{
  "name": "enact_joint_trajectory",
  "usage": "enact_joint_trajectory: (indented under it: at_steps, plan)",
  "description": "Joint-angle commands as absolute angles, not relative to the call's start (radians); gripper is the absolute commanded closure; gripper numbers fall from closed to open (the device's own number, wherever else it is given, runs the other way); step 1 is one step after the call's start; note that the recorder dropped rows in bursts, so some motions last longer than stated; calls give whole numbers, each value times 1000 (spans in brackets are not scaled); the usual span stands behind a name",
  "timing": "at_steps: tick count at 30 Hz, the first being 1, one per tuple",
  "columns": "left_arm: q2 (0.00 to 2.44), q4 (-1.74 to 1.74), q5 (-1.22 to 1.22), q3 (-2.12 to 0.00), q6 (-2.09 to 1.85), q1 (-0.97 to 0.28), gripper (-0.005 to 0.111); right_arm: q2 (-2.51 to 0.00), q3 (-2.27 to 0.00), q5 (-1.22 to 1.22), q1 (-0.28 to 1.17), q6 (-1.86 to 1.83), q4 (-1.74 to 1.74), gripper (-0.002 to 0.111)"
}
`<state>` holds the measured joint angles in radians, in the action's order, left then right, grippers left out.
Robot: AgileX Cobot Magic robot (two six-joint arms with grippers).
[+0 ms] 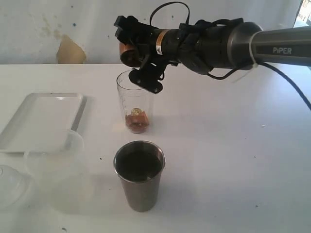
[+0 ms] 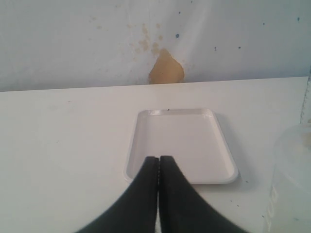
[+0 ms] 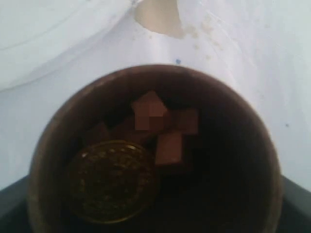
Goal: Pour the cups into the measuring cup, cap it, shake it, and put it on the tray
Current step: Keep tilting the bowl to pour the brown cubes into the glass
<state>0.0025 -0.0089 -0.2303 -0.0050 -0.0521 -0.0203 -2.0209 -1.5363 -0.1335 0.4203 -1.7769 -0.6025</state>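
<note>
My right gripper (image 1: 141,53) is shut on the brown wooden cup (image 1: 127,52) and holds it tipped on its side above the mouth of the clear measuring cup (image 1: 133,99). Brown cubes and a gold coin lie at the measuring cup's bottom. In the right wrist view the wooden cup (image 3: 228,160) still holds brown cubes (image 3: 170,145) and a gold coin (image 3: 112,179). The steel tumbler (image 1: 139,174) stands upright in front of the measuring cup. The white tray (image 1: 41,121) lies at the left. My left gripper (image 2: 159,160) is shut on nothing, near the tray (image 2: 194,141).
A wide frosted container (image 1: 56,170) stands at the front left beside the tray, with a clear lid (image 1: 9,187) at the left edge. The frosted container (image 2: 291,179) also shows in the left wrist view. A wall runs behind the table.
</note>
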Motion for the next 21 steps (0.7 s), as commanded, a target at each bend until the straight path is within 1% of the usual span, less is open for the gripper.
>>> enact_joint_trajectory:
  at_steps: [1,2,4,6,7,9,10,11,12,14,15,21]
  plan:
    - [0,-7,-232,0,-50,-23,106,-2035,-1535,-53,427,-1883,-610,108]
    - [0,-7,-232,0,-50,-23,106,-2037,-1535,-48,427,-1889,-610,108]
    - [0,-7,-232,0,-50,-23,106,-2032,-1535,-147,425,-1877,-594,108]
    - [0,-7,-232,0,-50,-23,106,-2016,-1535,-239,425,-1868,-470,108]
    - [0,-7,-232,0,-50,-23,106,-2016,-1535,-202,425,-1893,-431,108]
    - [0,-7,-232,0,-50,-23,106,-2016,-1535,-109,424,-1976,-480,108]
    - [0,-7,-232,0,-50,-23,106,-2016,-1535,-126,418,-1977,-480,108]
    - [0,-7,-232,0,-50,-23,106,-2014,-1535,-219,418,-1936,-399,108]
    - [0,-7,-232,0,-50,-23,106,-2014,-1535,-244,418,-1906,-330,108]
    - [0,-7,-232,0,-50,-23,106,-2016,-1535,-133,418,-1999,-396,108]
    - [0,-7,-232,0,-50,-23,106,-2016,-1535,-120,418,-2045,-401,108]
    - [0,-7,-232,0,-50,-23,106,-2016,-1535,-113,416,-1875,-306,108]
